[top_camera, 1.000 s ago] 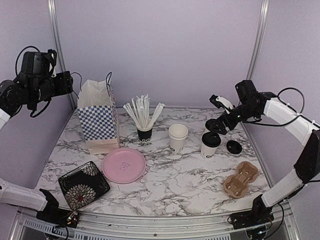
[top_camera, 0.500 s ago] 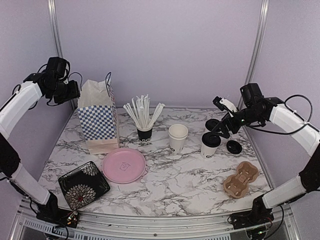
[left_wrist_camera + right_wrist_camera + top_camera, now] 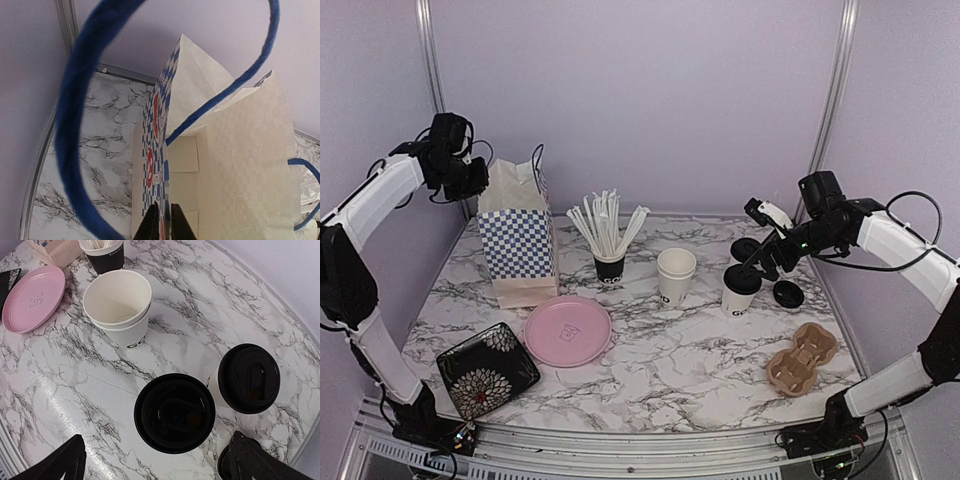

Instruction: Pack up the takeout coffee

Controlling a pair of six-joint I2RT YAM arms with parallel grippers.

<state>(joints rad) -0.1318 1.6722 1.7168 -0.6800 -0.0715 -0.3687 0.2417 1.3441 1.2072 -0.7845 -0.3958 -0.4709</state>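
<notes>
Left gripper (image 3: 161,222) has reached the bag (image 3: 240,165) and pinches its rim, nearly closed. Right gripper (image 3: 155,442), wide open and empty, hovers over lidded cups (image 3: 738,298) far right of bag. Cups seem light, crushable: hold below lid (image 3: 174,412).

Black letters starting "GO" sit low on the lidded white cup (image 3: 740,293), right of centre in the overhead view; the rest curves out of sight. The stacked open white cups (image 3: 675,275) bear black lettering near the base, only partly visible. Pale lettering on the black cup of sticks (image 3: 609,267), red marks on the checked paper bag (image 3: 152,145) and a faint stamp on the pink plate (image 3: 567,330) are illegible.
</notes>
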